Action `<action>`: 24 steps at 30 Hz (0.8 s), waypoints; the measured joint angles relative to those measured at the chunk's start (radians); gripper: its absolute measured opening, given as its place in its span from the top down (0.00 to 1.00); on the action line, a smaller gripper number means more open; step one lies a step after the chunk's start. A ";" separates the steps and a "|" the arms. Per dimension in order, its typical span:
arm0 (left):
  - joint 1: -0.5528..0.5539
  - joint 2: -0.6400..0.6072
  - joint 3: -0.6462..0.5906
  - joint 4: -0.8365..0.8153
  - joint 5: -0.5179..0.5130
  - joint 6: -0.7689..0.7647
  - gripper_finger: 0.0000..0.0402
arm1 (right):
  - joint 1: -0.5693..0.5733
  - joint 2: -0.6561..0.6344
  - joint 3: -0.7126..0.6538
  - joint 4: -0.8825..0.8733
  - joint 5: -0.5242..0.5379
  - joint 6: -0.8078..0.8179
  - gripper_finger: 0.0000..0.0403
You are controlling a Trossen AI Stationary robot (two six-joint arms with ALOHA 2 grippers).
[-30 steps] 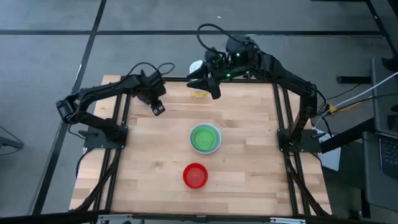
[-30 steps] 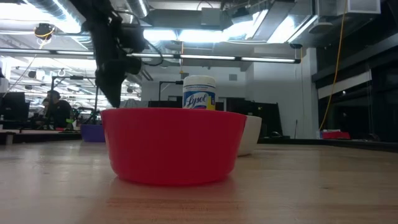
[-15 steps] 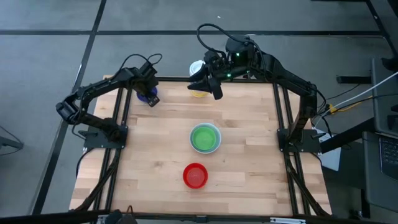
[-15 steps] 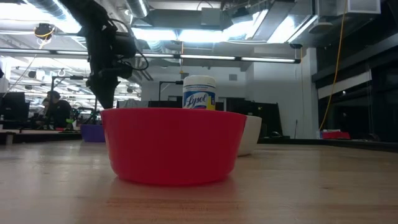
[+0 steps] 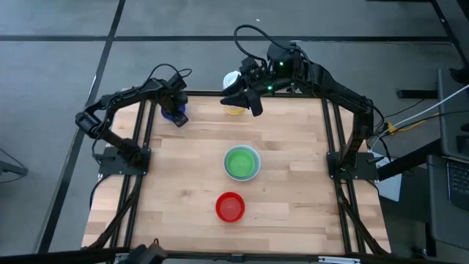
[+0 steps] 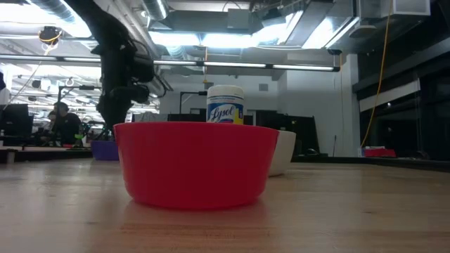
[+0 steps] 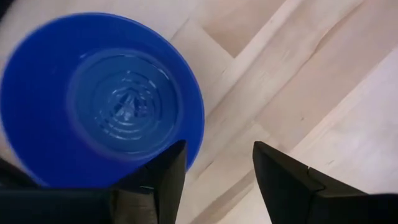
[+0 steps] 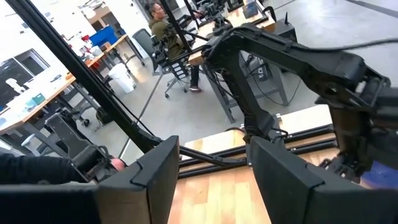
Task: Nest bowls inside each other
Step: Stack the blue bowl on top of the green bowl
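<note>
Over at the upper left of the overhead picture, the left gripper [image 5: 176,110] is hanging right above the small dark blue round plastic bowl [image 5: 174,114] near the far left corner of the pale wooden table [image 5: 293,213]; from its own wrist camera I'm seeing that bowl [image 7: 102,99] mouth-up just past the two dark fingers [image 7: 168,180], which are standing spread apart with nothing between them. It looks a light, stiff, smooth little thing, so I'd judge the rim the place to pinch, one finger inside the wall and one outside; a careless nudge would likely send it skating across the boards. Toward the middle, the green plastic bowl [image 5: 240,163] is sitting inside a pale teal-and-white stack, and the red plastic bowl [image 5: 230,207] is standing alone nearer the lower edge. At the upper centre the right gripper [image 5: 251,106] is waiting above the table beside the white-lidded yellow-labelled canister [image 5: 233,82], its fingers [image 8: 155,180] parted and holding nothing.
</note>
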 joint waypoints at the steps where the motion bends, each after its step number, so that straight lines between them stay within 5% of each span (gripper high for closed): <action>1: 0.000 0.013 0.000 0.005 0.000 0.006 0.55 | 0.000 0.000 0.003 0.001 0.000 0.004 0.51; 13: 0.000 0.084 0.000 0.081 0.000 0.025 0.57 | 0.000 0.001 0.009 0.001 0.001 0.018 0.51; 24: 0.001 0.084 0.000 0.080 0.001 0.033 0.77 | -0.009 0.001 0.009 0.001 0.001 0.018 0.55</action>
